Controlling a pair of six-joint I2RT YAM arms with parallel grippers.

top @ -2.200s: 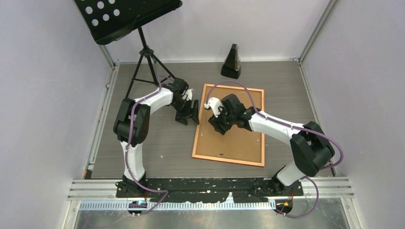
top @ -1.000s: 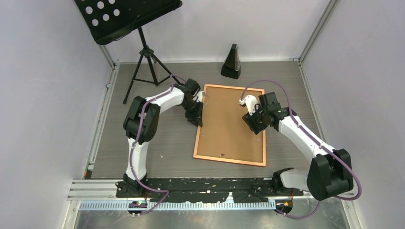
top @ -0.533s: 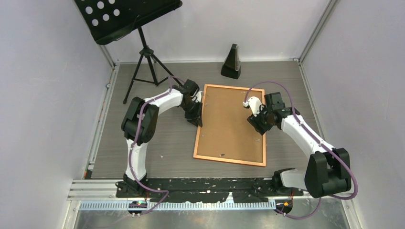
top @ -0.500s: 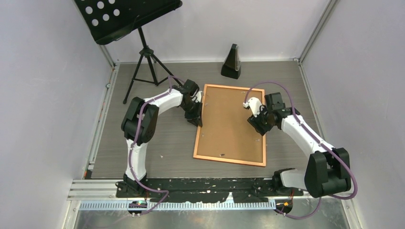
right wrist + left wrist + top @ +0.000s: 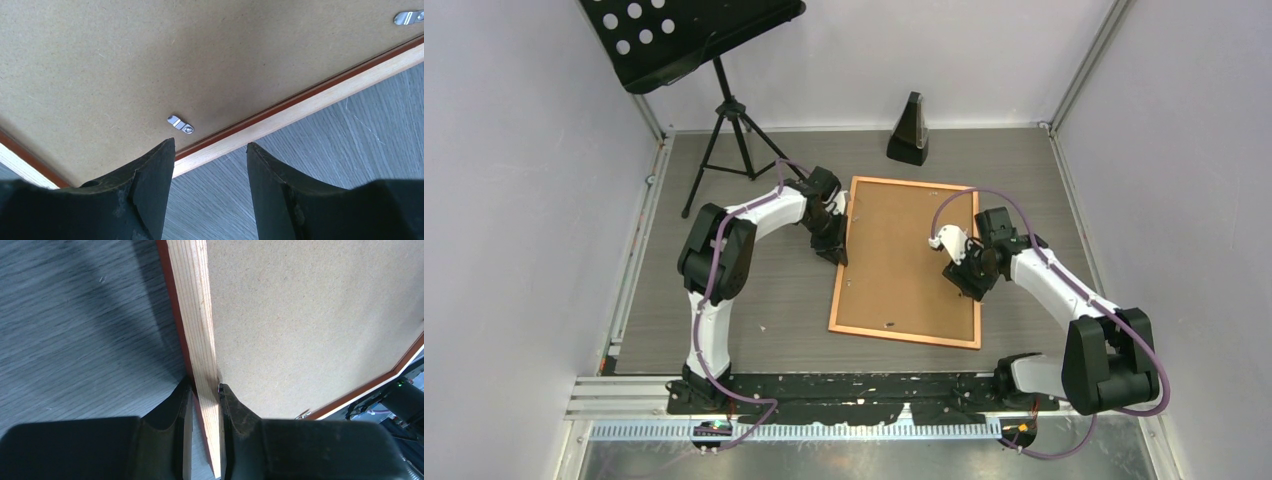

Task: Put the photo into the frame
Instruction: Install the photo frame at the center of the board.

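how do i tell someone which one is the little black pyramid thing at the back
Start from the big copper-orange rectangular picture frame lying back-up in the middle of the grey wood-grain table. Just beyond its far edge, near the back wall, stands a small black tapered pyramid-shaped object. Unlike the black tripod music stand to its left, it is short, solid and legless.

Grey table [image 5: 774, 300] — frame [image 5: 902, 337] (back up), metronome [image 5: 909, 130], music stand [image 5: 689, 30]

Copper-orange frame [image 5: 903, 337], flat, face-down
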